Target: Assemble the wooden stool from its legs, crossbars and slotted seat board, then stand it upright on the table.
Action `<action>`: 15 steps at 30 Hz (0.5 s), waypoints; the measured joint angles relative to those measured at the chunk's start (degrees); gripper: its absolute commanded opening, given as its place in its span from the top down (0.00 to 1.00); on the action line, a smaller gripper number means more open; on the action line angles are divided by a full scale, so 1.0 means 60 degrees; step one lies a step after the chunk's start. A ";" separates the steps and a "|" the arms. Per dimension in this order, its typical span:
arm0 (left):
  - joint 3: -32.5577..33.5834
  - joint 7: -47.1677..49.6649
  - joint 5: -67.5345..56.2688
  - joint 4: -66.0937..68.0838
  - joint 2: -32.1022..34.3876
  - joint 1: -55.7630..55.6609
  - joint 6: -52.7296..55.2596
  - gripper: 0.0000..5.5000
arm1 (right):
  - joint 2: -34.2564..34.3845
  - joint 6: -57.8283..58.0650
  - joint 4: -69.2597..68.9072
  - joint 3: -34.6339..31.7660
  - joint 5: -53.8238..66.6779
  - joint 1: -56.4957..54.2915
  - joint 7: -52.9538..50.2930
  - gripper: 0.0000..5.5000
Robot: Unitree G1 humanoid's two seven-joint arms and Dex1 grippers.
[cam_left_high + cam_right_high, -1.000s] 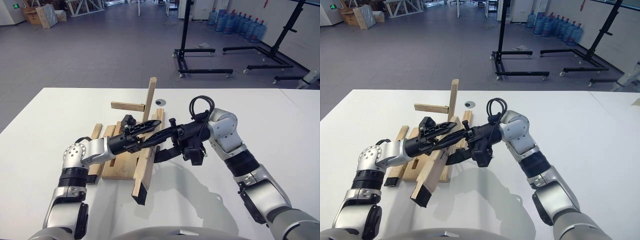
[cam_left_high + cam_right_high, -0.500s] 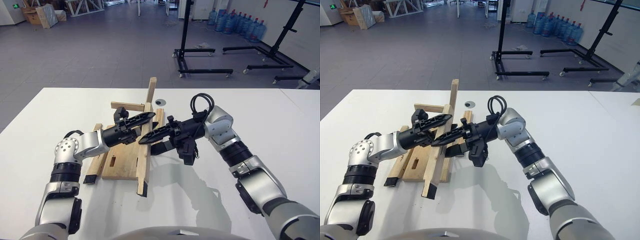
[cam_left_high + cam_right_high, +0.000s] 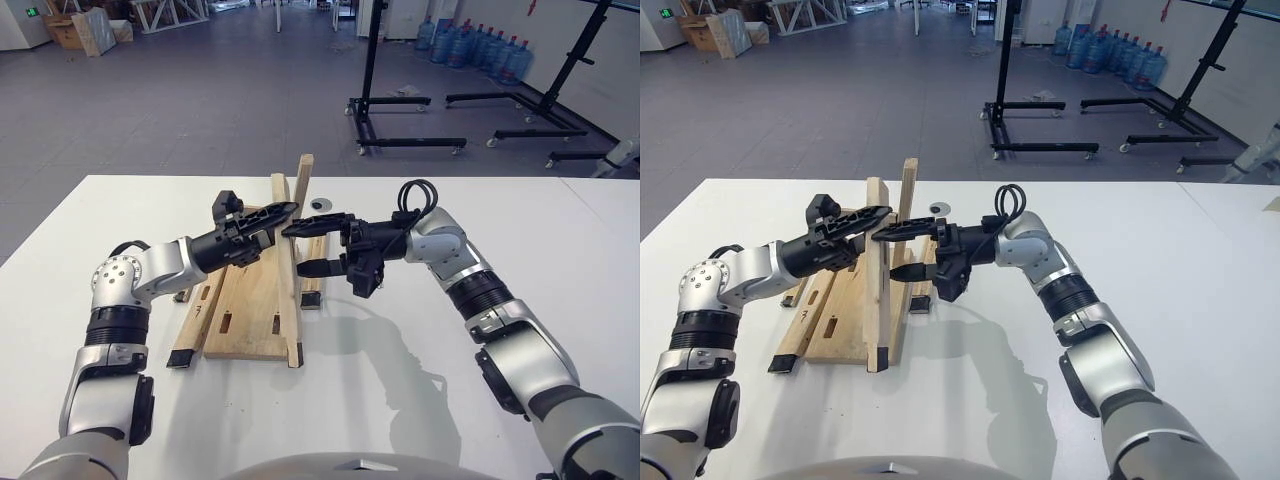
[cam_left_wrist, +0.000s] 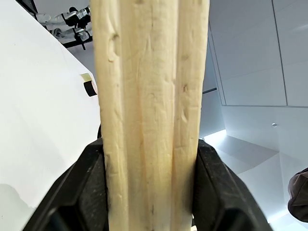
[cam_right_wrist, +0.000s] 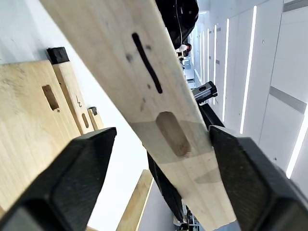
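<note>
The slotted seat board [image 3: 250,318] lies flat on the white table. A wooden leg [image 3: 288,300] with a black foot is held roughly level above the board's right side, its foot toward me. My left gripper [image 3: 275,212] is shut on its far part; in the left wrist view the leg [image 4: 149,120] is clamped between both fingers [image 4: 77,192]. My right gripper [image 3: 296,248] comes in from the right, open, with its jaws straddling the same leg [image 5: 159,110] a little nearer to me. A second leg [image 3: 303,178] stands behind it.
Loose legs [image 3: 192,325] lie left of the board and another leg [image 3: 312,282] lies on its right. A small round hole [image 3: 319,204] sits in the table behind. Bare table [image 3: 520,250] spreads right and toward me. Black stands [image 3: 405,140] are on the floor beyond.
The held leg swung from a slant with its foot raised toward me to roughly level. The left gripper moved up, and both moved toward the far side with it.
</note>
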 measured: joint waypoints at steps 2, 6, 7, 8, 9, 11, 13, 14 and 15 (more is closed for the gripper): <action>0.0027 -0.0018 0.0091 0.0014 0.0030 -0.0117 0.0001 0.63 | -0.0098 -0.0049 -0.0006 0.0115 -0.0162 0.0004 -0.0250 0.17; 0.0292 -0.0506 0.0860 0.0107 0.0304 -0.0386 0.0009 0.63 | -0.0561 -0.0085 -0.0213 0.0395 -0.0070 0.0097 -0.0318 0.03; 0.0446 -0.0765 0.1080 0.0122 0.0480 -0.0493 0.0008 0.63 | -0.0745 0.0016 -0.0217 0.0415 0.0030 0.0121 -0.0318 0.02; 0.0536 -0.1017 0.1402 0.0122 0.0610 -0.0534 0.0007 0.63 | -0.0847 0.0164 -0.0237 0.0385 0.0184 0.0126 -0.0348 0.02; 0.0582 -0.1169 0.1610 0.0128 0.0660 -0.0539 0.0009 0.63 | -0.0882 0.0301 -0.0272 0.0345 0.0283 0.0125 -0.0383 0.02; 0.0606 -0.1665 0.2439 0.0100 0.0792 -0.0539 0.0008 0.63 | -0.0885 0.0961 -0.0404 0.0175 0.0842 0.0058 -0.0556 0.02; 0.0620 -0.2140 0.3128 -0.0014 0.0851 -0.0540 -0.0006 0.63 | -0.0915 0.1825 -0.0765 -0.0100 0.1434 -0.0036 -0.0580 0.02; 0.0678 -0.2361 0.3411 -0.0098 0.0895 -0.0561 -0.0046 0.63 | -0.1062 0.2461 -0.1044 -0.0207 0.1827 -0.0074 -0.0490 0.02; 0.0737 -0.2579 0.3678 -0.0196 0.0955 -0.0612 -0.0133 0.63 | -0.1213 0.2975 -0.1247 -0.0314 0.2133 -0.0059 -0.0337 0.02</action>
